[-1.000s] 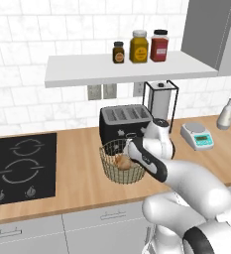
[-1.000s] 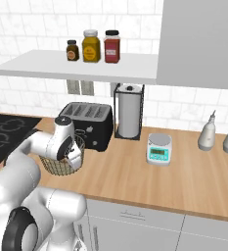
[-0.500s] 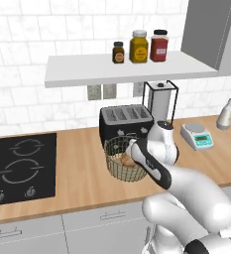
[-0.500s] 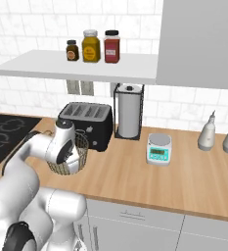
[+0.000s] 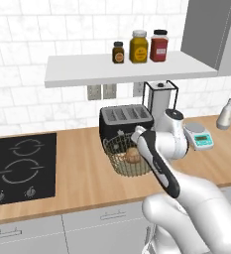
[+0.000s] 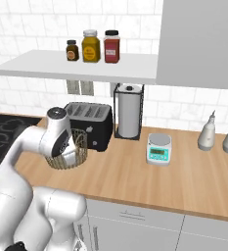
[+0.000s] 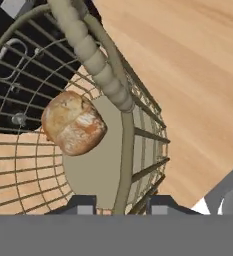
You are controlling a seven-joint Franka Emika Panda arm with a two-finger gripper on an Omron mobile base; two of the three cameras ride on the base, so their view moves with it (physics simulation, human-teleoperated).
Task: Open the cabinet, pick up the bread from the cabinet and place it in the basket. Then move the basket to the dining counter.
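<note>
On the bench, in front of the toaster: the basket [image 5: 128, 159] with the bread [image 5: 133, 156] inside it, midway between the stovetop and the scale.
Gripper: the gripper [image 7: 121, 204] is at the basket's rim on the side away from the stovetop, seen from the hand camera with one dark fingertip inside the wire wall and one outside it.
Fingers: narrowly parted, the basket's rim and wire wall between them; whether they press on the wire cannot be told.
Bread: a round tan bun with a rough crust lies on the basket's flat beige base [image 7: 95, 165], near the middle, apart from the fingertips.
Basket: upright; in the right base view [image 6: 69, 151] it sits just before the toaster and is partly hidden by the arm. Whether it rests on the wood or hangs just above it cannot be told.
Toaster: the black toaster [image 5: 125, 121] stands toward the back edge of the bench, just behind the basket.
Bench: the light wood bench [image 6: 184, 181] runs from the stovetop [image 5: 18, 168] at its left end to two pale bottles [image 6: 207, 131] at its right.
Back edge: a paper towel holder [image 6: 128, 112] beside the toaster, then a small scale [image 6: 159, 148].
Shelf: a white shelf [image 5: 87, 74] above carries three jars [image 5: 139, 46], brown, yellow and red.
</note>
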